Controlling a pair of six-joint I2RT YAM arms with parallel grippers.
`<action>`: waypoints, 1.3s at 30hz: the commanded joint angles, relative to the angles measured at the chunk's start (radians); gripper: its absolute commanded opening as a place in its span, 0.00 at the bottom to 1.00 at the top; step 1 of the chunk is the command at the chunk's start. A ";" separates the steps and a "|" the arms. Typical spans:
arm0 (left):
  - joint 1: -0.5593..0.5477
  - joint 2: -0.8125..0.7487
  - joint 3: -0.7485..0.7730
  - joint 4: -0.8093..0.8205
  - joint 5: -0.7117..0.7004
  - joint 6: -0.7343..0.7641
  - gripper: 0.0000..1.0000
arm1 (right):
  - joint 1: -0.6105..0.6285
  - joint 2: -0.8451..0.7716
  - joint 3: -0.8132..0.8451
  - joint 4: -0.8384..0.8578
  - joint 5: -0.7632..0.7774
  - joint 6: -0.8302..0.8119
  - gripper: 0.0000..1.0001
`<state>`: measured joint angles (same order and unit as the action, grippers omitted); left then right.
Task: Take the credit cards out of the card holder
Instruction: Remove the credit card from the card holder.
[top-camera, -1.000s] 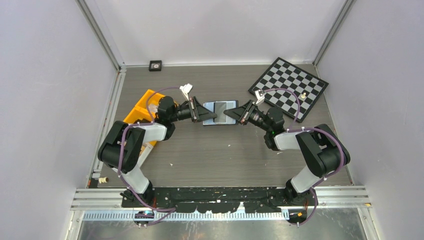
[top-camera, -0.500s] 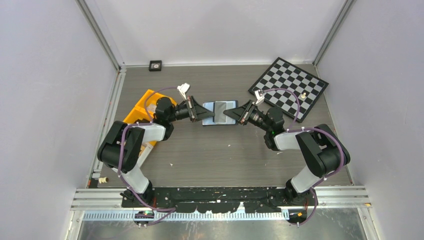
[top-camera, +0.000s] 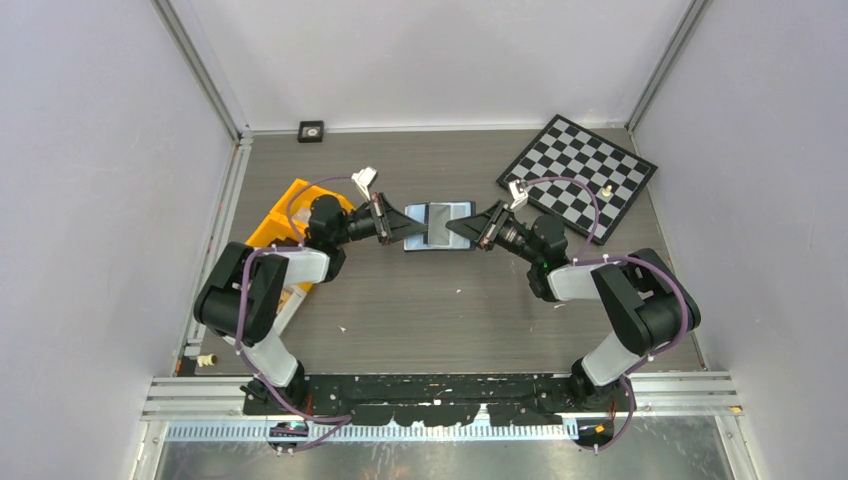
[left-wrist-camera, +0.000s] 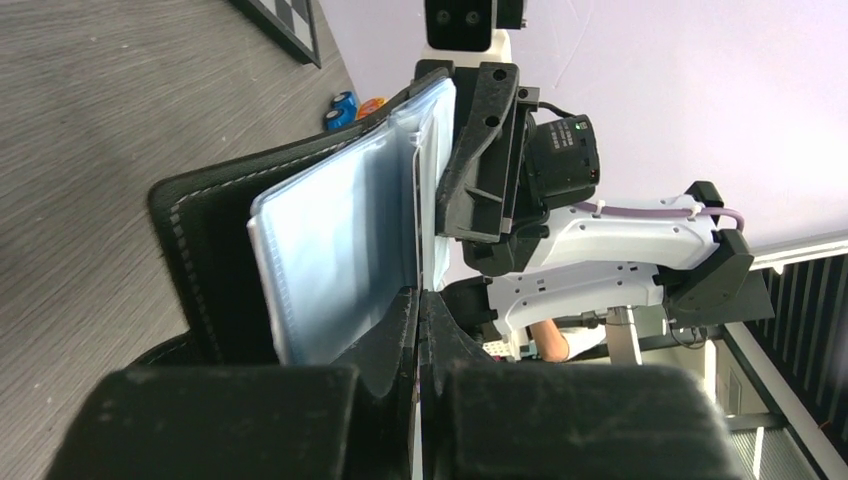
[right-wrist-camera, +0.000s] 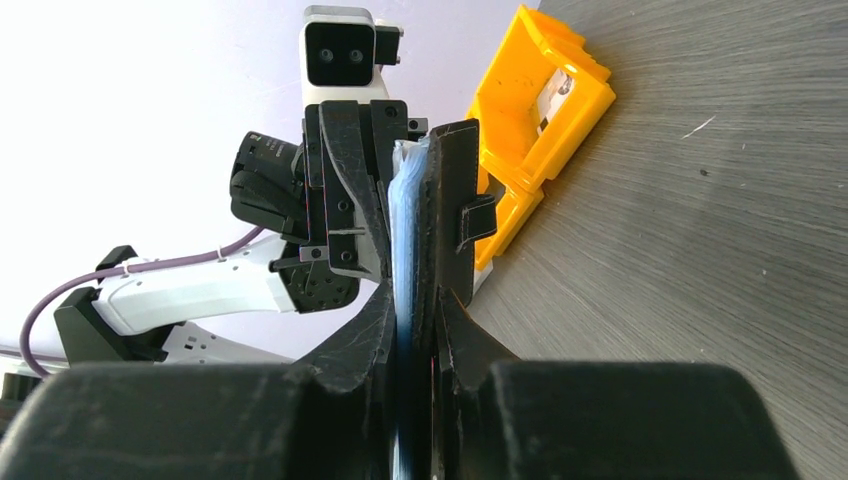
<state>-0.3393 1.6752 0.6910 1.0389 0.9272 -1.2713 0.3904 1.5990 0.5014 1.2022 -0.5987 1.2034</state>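
Two grippers pinch black folding card holder (top-camera: 440, 212), grey-blue inside.
L gripper (top-camera: 424, 228) clenched on its left edge, R gripper (top-camera: 456, 228) on right.

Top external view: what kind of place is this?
Probably a lab robot test cell, not a home or shop: plain pale walls on aluminium framing, a tabletop with arms bolted to a rail, and mixed props like a chessboard and orange bin.

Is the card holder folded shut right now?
No, the card holder is spread open with its pale blue inside facing up, each end pinched in one arm's jaws.
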 joint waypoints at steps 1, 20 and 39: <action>0.056 -0.056 -0.032 0.003 -0.033 0.032 0.00 | -0.002 -0.055 0.011 0.009 0.036 -0.041 0.00; 0.022 -0.066 -0.003 -0.100 -0.033 0.104 0.06 | -0.015 0.023 0.031 0.131 -0.020 0.054 0.00; 0.069 -0.114 -0.047 -0.136 -0.089 0.117 0.00 | -0.017 -0.047 0.017 -0.039 0.048 -0.031 0.00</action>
<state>-0.3141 1.6154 0.6563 0.9077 0.8810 -1.1881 0.3717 1.6272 0.4992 1.2190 -0.5980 1.2285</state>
